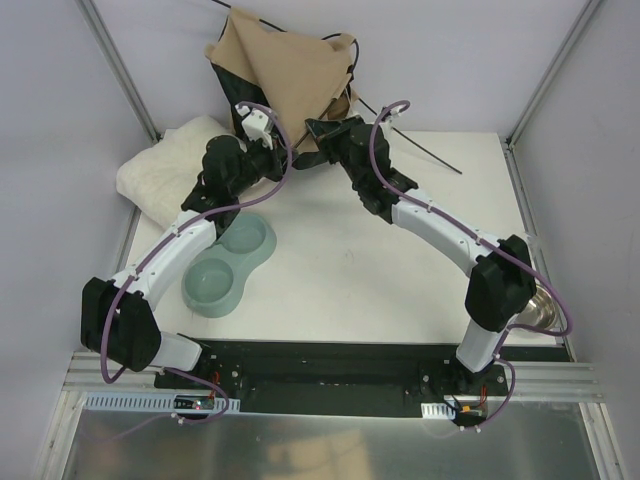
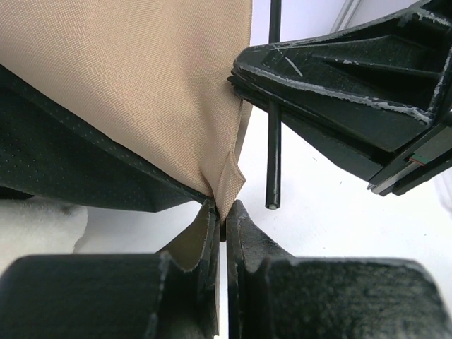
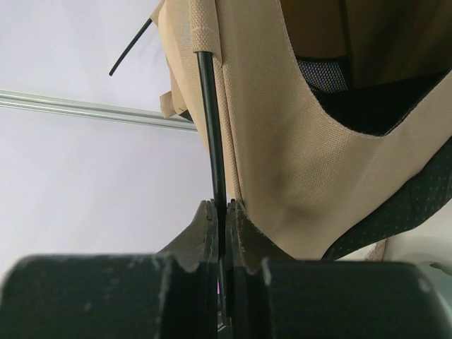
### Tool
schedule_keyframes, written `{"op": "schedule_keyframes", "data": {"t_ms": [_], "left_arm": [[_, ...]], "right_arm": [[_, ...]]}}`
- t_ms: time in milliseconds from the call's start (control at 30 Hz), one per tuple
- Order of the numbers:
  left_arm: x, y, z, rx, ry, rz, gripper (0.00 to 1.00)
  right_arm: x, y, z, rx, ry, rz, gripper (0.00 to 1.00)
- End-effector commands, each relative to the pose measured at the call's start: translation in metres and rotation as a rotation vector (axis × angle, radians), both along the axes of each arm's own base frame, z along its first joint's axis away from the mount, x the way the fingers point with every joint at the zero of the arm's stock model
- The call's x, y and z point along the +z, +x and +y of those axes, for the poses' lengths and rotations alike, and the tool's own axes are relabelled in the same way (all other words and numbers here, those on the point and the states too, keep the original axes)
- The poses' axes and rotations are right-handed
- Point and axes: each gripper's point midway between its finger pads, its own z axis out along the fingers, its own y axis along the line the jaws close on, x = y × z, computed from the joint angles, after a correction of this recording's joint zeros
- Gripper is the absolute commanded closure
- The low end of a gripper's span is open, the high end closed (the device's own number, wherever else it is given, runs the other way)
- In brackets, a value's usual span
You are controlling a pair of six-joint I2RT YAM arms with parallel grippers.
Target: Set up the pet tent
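Note:
The pet tent [image 1: 285, 75] is a crumpled tan fabric heap with a black inner panel at the table's far edge. My left gripper [image 1: 283, 152] is shut on a tan corner of the tent [image 2: 227, 185], just below the fabric. My right gripper [image 1: 322, 130] is shut on a thin black pole [image 3: 210, 127] that runs up into a sleeve of the tent fabric [image 3: 296, 141]. In the left wrist view the pole's free end [image 2: 273, 166] hangs close beside the pinched corner, under the right gripper's body [image 2: 353, 92]. Another pole [image 1: 425, 152] lies across the table to the right.
A white fluffy cushion [image 1: 170, 170] lies at the left, partly under the left arm. A pale green double pet bowl [image 1: 228, 265] sits in front of it. A metal bowl [image 1: 543, 305] shows behind the right arm's elbow. White walls and metal frame posts enclose the table.

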Motion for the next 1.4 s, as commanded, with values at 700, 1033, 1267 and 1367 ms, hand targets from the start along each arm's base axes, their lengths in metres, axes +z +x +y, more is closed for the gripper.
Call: {"op": "schedule_keyframes", "data": {"t_ms": [700, 1033, 1267, 1367], "left_arm": [[-0.002, -0.005, 0.023, 0.203, -0.197, 0.374, 1.00], [0.001, 0.005, 0.024, 0.309, -0.324, 0.500, 1.00], [0.002, 0.007, 0.018, 0.304, -0.360, 0.536, 1.00], [0.000, 0.006, 0.020, 0.315, -0.367, 0.543, 1.00]], "right_arm": [[0.022, 0.064, -0.080, -0.286, -0.079, -0.159, 1.00], [0.011, 0.038, -0.034, -0.179, -0.191, -0.212, 1.00], [0.008, 0.023, 0.001, -0.112, -0.233, -0.238, 1.00], [0.008, 0.019, 0.008, -0.090, -0.245, -0.246, 1.00]]}}
